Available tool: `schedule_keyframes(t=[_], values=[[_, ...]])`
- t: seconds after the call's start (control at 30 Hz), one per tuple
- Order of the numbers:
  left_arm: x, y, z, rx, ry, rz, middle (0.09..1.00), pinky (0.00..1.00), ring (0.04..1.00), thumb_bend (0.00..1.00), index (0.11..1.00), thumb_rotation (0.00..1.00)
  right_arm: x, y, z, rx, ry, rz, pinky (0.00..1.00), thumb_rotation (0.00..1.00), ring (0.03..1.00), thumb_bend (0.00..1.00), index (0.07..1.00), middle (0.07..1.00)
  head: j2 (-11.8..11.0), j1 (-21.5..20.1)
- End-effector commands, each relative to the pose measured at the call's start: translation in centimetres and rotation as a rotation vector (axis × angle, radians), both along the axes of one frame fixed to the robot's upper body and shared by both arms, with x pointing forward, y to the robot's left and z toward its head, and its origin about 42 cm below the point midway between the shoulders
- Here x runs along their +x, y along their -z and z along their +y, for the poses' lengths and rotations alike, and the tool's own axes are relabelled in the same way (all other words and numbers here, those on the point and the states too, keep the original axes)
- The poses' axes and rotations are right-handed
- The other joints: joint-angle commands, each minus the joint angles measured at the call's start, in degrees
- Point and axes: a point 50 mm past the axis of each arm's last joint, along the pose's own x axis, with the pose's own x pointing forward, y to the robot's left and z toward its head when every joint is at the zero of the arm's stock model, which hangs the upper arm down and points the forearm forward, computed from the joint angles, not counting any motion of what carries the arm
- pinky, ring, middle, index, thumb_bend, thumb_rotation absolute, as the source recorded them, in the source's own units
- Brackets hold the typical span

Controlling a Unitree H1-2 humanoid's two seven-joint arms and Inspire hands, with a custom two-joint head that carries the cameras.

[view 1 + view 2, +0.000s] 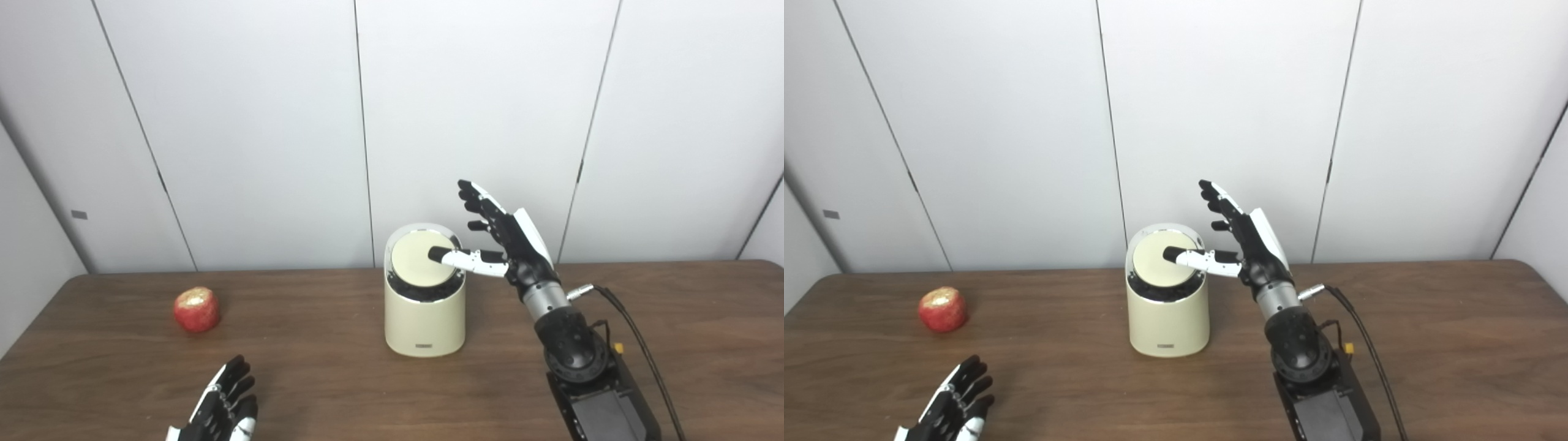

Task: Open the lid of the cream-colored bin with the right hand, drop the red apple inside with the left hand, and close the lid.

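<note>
The cream-colored bin [424, 318] stands upright at the table's middle. Its round lid [419, 260] is tilted, with a dark rim showing along its front edge. My right hand [505, 236] is raised to the right of the bin, fingers spread upward, and its thumb reaches left over the lid without touching it. It holds nothing. The red apple [196, 309] lies on the table at the left. My left hand [223, 410] is open and empty near the front edge, in front of and slightly right of the apple.
The brown table [674, 343] ends at a white panelled wall behind the bin. A black cable [637, 343] runs from my right wrist down along the arm.
</note>
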Motion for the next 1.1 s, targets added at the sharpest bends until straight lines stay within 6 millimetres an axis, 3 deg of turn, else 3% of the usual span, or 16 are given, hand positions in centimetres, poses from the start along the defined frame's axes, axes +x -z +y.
schedule_keyframes(t=[0.0,0.2,0.47,0.67,0.87,1.07], values=[[-1.8,3.2,-2.2,-0.063,0.006,0.113,0.911,0.85,0.882,0.3,0.939,0.37,0.8,-3.6,1.0,0.004,-0.025,-0.121,0.8,0.39,0.891,0.86,0.899,0.899,0.02,-0.04],[-1.9,3.1,-2.4,-0.07,-0.004,0.123,0.911,0.89,0.89,0.32,0.937,0.42,1.7,-3.4,2.1,-0.035,-0.04,-0.115,0.79,0.3,0.897,0.85,0.895,0.901,0.25,0.04],[-2.1,2.8,-2.5,-0.083,-0.002,0.121,0.916,0.9,0.897,0.3,0.943,0.44,2.4,-2.9,2.8,-0.157,-0.028,-0.124,0.84,0.29,0.898,0.87,0.898,0.907,0.98,-0.22],[-2.3,2.6,-2.4,-0.084,-0.007,0.114,0.918,0.88,0.895,0.3,0.943,0.45,2.3,-2.7,2.8,-0.194,-0.024,-0.138,0.85,0.26,0.903,0.86,0.9,0.909,1.7,-0.32],[-2.3,2.4,-2.4,-0.118,-0.009,0.111,0.923,0.9,0.911,0.32,0.944,0.49,2.3,-2.4,2.3,-0.216,-0.011,-0.172,0.83,0.17,0.893,0.85,0.883,0.902,2.15,-0.77],[-2.4,2.3,-2.4,-0.128,-0.01,0.113,0.924,0.9,0.917,0.31,0.939,0.5,2.3,-2.4,2.1,-0.221,-0.006,-0.194,0.83,0.17,0.884,0.82,0.877,0.892,2.33,-0.88]])
